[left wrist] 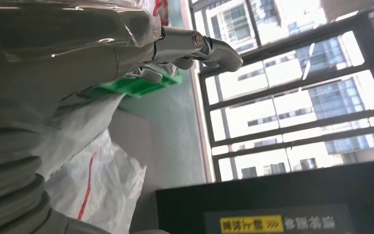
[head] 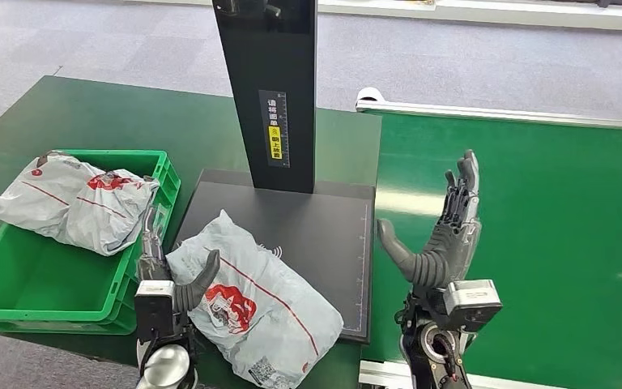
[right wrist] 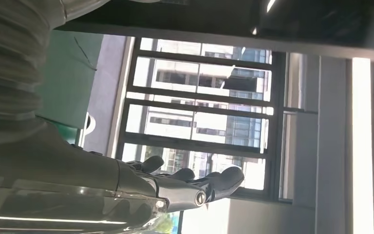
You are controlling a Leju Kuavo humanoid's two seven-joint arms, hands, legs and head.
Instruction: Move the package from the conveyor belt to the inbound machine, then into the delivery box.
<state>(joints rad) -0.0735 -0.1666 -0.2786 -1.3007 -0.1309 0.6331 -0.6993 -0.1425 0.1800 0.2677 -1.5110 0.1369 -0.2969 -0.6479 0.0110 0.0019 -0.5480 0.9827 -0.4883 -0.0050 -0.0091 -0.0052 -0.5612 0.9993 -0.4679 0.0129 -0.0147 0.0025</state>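
Grey poly mailer (head: 255, 304) lies diagonally across the scanner plate's (head: 324, 227) front-left corner | my left hand (head: 166, 271) is open at its left end, green crate (head: 16, 279) just beside | right hand (head: 445, 235) spread, empty, farther off.

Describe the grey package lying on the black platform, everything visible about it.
The package is a soft grey plastic mailer bag, crinkled and puffy, with a thin red line across it, a red printed logo and a small label near its lower end. It lies flat and slantwise on the black platform, overhanging its near edge. The left hand is open at its left side, thumb on top.
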